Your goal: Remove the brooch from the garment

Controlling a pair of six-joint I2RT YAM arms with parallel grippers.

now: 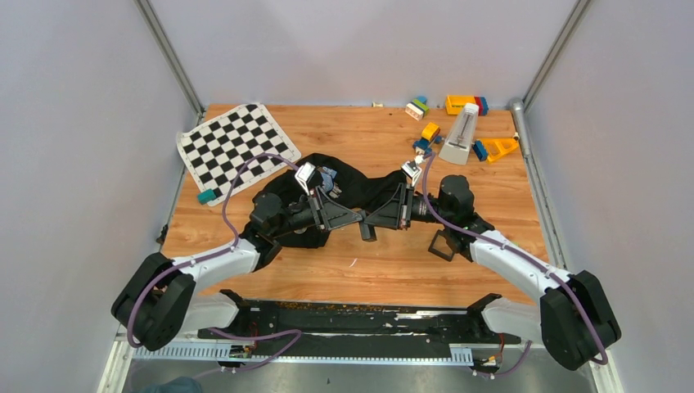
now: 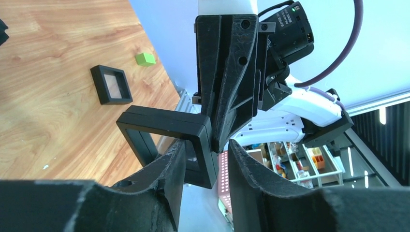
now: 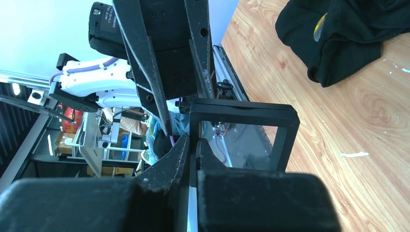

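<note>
At the far left back of the table (image 1: 393,270), a chequered mat (image 1: 237,150) lying flat, with a small teal block (image 1: 206,196) just off its near corner. Next to the right, the black T-shirt (image 1: 344,192) crumpled in a heap mid-table, with the left arm reaching across its near part. Brooch not to be made out on it in any view. In front of the shirt, left gripper (image 2: 207,147) pointing right, parted and straddling one edge of a black square frame (image 2: 162,124) held up off the table; one finger (image 2: 174,159) against the frame, a sliver of light showing beside the other. Meeting it nose to nose, right gripper (image 3: 192,142) pointing left, clenched on a side bar of the same frame. Further right, a second black frame (image 1: 442,244) on the table beside the right arm, well apart from the shirt. At back right, a pale metronome (image 1: 461,135) upright among scattered coloured blocks (image 1: 458,104).
</note>
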